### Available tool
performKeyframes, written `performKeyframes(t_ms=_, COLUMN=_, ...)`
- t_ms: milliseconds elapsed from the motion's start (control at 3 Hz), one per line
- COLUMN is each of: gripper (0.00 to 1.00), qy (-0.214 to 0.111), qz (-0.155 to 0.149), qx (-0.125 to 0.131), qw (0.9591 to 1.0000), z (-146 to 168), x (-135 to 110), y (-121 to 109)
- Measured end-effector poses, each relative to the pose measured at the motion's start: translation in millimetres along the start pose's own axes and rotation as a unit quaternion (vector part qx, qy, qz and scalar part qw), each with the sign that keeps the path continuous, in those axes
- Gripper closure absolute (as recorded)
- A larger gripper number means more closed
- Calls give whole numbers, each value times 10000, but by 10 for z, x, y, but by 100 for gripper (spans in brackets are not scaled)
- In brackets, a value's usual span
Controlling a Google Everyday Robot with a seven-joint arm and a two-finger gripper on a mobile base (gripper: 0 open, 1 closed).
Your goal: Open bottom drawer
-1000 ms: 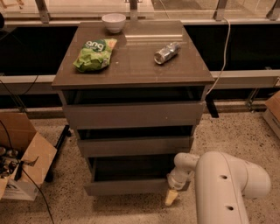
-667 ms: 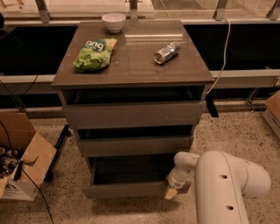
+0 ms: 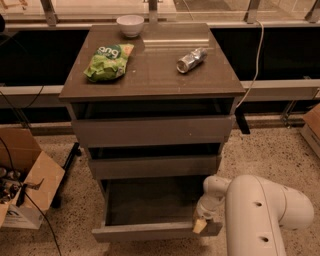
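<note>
Item 1, bottom drawer point(image 3: 145, 231): lowest of 3, standing well out, box exposed; I hold the gripper point(image 3: 201, 224) at its front's right end, seemingly for pulling; whether clamped or spread, I cannot tell.

A grey-brown cabinet point(image 3: 150, 75) stands in the middle on a pale speckled floor point(image 3: 280, 155). At the far side, dark panels point(image 3: 285, 55) run from left to right beneath metal posts point(image 3: 49, 11), crossed by a pale rail point(image 3: 285, 90). A white cable point(image 3: 258, 50) hangs down at the right. An open cardboard box point(image 3: 30, 175) sits on the floor at the near left. The gripper point(image 3: 200, 225) is low at the cabinet's near right corner.
</note>
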State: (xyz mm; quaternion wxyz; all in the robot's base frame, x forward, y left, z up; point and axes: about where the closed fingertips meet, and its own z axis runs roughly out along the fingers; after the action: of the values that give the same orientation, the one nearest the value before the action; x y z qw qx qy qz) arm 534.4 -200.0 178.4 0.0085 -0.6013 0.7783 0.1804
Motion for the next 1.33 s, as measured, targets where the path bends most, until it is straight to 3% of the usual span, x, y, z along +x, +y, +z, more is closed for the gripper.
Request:
performKeyframes(t_ms=333, gripper=96, qy=4, qz=90, qx=-30, qw=10000, z=12, x=45, y=56)
performKeyframes(t_ms=667, gripper=75, qy=6, qz=296, qx=-95, qw=9995, z=46, x=124, y=186)
performKeyframes(t_ms=1333, gripper=29, qy=6, qz=296, qx=-95, qw=9995, z=48, x=118, y=187)
